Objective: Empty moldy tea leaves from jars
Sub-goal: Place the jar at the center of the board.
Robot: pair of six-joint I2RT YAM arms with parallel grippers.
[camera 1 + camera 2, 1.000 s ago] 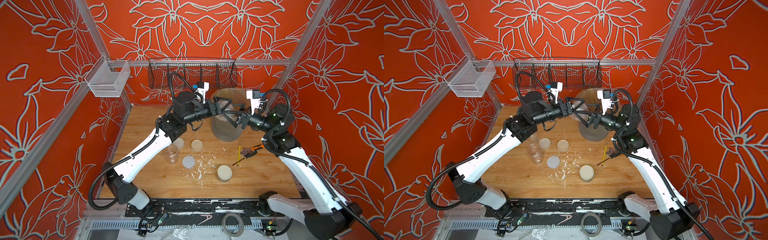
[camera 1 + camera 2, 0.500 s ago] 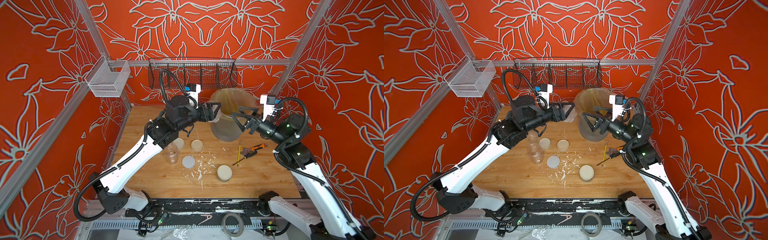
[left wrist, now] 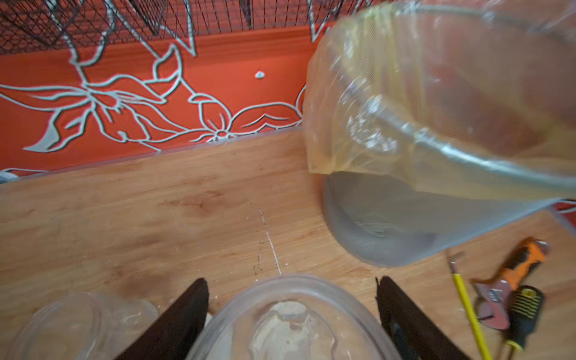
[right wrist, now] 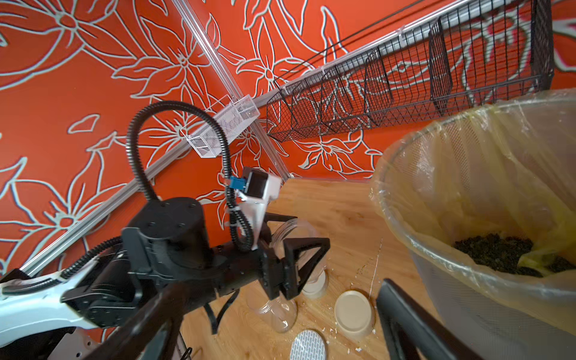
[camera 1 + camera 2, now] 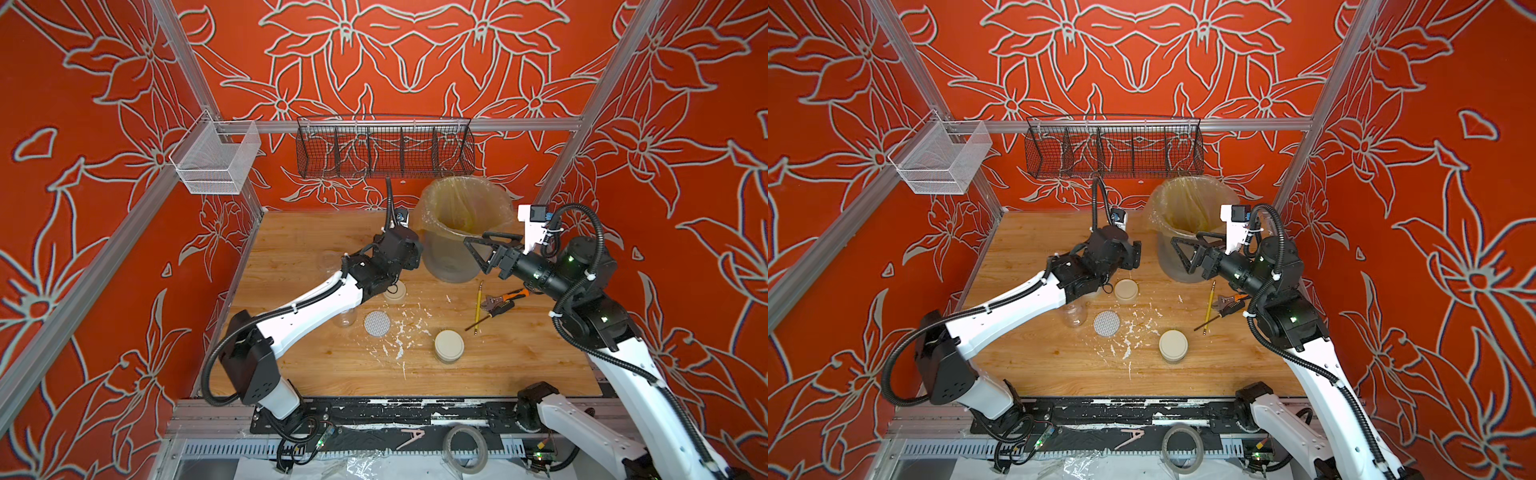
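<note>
left gripper [image 3: 290, 282]: pinching a clear jar [image 3: 290, 321], with a black finger [image 3: 184, 314] pressed against each side. the jar's open mouth points away from the wrist and its wall looks clear.
right gripper [image 5: 476, 242]: fingers spread wide with nothing between them. it hangs at the rim of the bin [image 5: 449, 266].
tea leaves [image 4: 495, 254]: a dark crumbly heap down inside the bin's yellowish liner [image 4: 467, 156], ahead of the right gripper and lower than it.
bin: grey mesh, standing on the table [image 5: 299, 249] just beside the left gripper's tip, with the right gripper at its other side.
second clear jar [image 5: 347, 318]: open, on the table under the left forearm, well behind the left gripper. i cannot tell if it is upright or lying.
cream lid [image 5: 395, 293]: on the table just below the left wrist.
dotted lid [image 5: 377, 323]: flat on the table, near the cream lid and farther back from the left gripper.
cream-lidded jar [image 5: 449, 347]: squat and closed, well behind both grippers.
white flakes [image 5: 399, 336]: scattered between the dotted lid and the cream-lidded jar.
pencil [image 5: 478, 305] and pliers [image 5: 505, 297]: on the table below the right wrist.
</note>
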